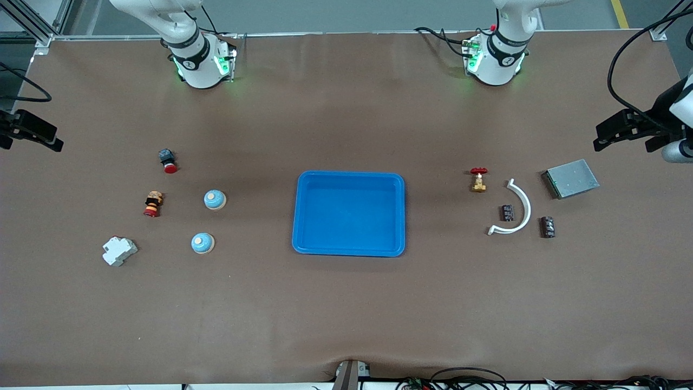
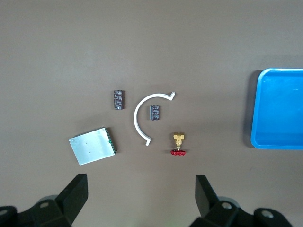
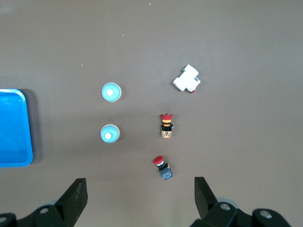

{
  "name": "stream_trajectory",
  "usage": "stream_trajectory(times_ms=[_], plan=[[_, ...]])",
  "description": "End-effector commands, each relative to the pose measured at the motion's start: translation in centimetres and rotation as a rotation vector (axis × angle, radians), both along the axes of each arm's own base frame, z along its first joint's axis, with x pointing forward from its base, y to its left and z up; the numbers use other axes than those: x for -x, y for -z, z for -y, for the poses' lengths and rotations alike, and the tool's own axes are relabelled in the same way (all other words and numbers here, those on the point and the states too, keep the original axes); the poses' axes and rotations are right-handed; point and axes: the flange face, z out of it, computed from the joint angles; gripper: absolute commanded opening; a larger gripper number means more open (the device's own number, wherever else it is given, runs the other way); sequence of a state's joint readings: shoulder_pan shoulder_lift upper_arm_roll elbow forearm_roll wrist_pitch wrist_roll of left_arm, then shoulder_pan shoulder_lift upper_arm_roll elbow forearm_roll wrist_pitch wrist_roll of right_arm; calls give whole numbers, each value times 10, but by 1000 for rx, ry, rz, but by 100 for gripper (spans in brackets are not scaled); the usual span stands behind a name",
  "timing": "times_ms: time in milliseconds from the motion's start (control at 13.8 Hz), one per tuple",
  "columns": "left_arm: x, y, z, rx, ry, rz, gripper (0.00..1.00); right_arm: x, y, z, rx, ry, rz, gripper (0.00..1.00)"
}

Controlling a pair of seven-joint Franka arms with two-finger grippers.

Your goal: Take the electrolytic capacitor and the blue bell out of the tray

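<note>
Front view: tray (image 1: pixel 303 238) empty at frame centre; capacitors (image 1: pixel 507 212) right of it under open left gripper (image 2: pixel 137 198); blue bells (image 1: pixel 215 200) left, under open right gripper (image 3: pixel 137 198).

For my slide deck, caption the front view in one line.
Empty bright blue rectangular plastic tray mid-table, two blue bells and two black capacitors lying outside it.

Tray (image 1: pixel 349 246): 1. Blue bells (image 1: pixel 215 200): 2. Capacitors (image 1: pixel 507 212): 2. Red-capped push buttons (image 1: pixel 168 161): 2. Valve (image 1: pixel 478 179): 1. White curved clip (image 1: pixel 520 208): 1. Metal plate (image 1: pixel 571 178): 1. White breaker (image 1: pixel 119 251): 1.
</note>
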State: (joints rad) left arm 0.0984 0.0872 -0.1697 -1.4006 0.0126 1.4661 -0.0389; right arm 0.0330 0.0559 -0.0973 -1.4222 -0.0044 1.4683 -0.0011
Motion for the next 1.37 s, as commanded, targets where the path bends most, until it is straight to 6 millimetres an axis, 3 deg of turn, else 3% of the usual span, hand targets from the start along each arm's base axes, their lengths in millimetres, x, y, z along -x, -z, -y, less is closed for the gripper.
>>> stream_trajectory(times_ms=[0,506,1301], plan=[[2,-7,-3,-23,-2,17,100,4,-1,-1,0,15,11,100],[3,-7,4,-25,9,17,100,4,0,0,0,17,10,100],[1,-6,-9,-30,-17,15,100,9,5,0,-2,17,13,100]])
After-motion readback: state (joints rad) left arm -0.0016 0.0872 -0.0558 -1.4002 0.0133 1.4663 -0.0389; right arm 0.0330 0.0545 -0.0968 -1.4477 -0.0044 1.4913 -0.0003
